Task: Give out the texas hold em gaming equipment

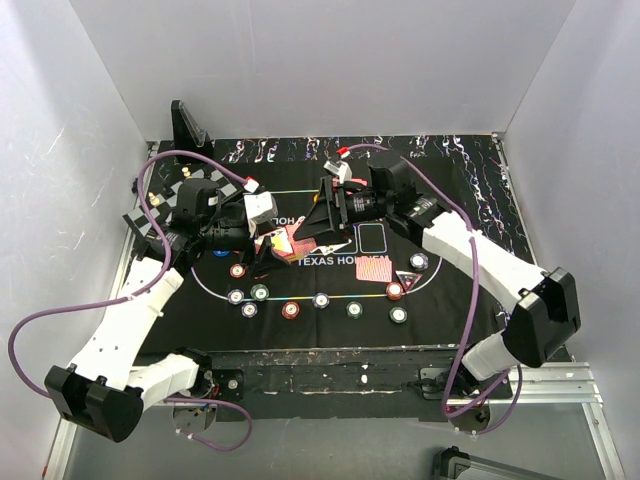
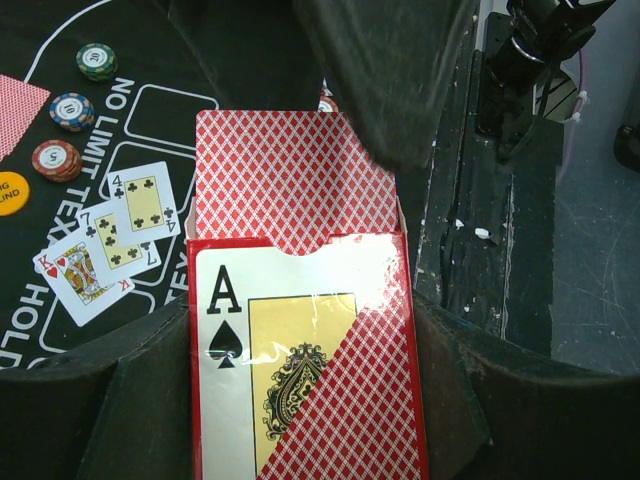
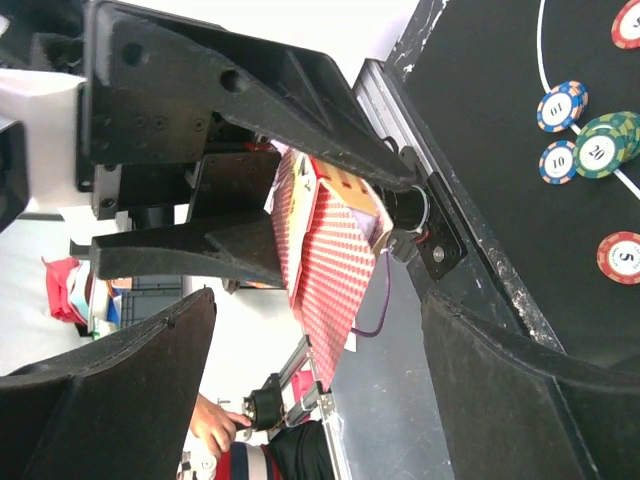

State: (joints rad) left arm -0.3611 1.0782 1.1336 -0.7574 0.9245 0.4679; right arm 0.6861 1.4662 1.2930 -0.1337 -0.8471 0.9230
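Note:
My left gripper (image 2: 300, 400) is shut on a red card box (image 2: 300, 350) with an ace of spades on its face; it also shows in the top view (image 1: 285, 243). Red-backed cards (image 2: 285, 170) stick out of its open end. My right gripper (image 3: 320, 310) is open, its fingers on either side of the deck's edge (image 3: 330, 270); one finger (image 2: 390, 80) covers a corner of the cards. Three face-up cards (image 2: 105, 245), an orange button (image 2: 8, 192) and several chips (image 2: 72, 110) lie on the mat. A triangular marker (image 1: 407, 279) lies by a face-down card (image 1: 375, 268).
Several chips (image 1: 290, 310) lie along the white arc of the black mat (image 1: 440, 200). A small checkered board (image 1: 145, 212) sits at the mat's left edge, behind the left arm. A black stand (image 1: 185, 125) is at the back left. White walls enclose the table.

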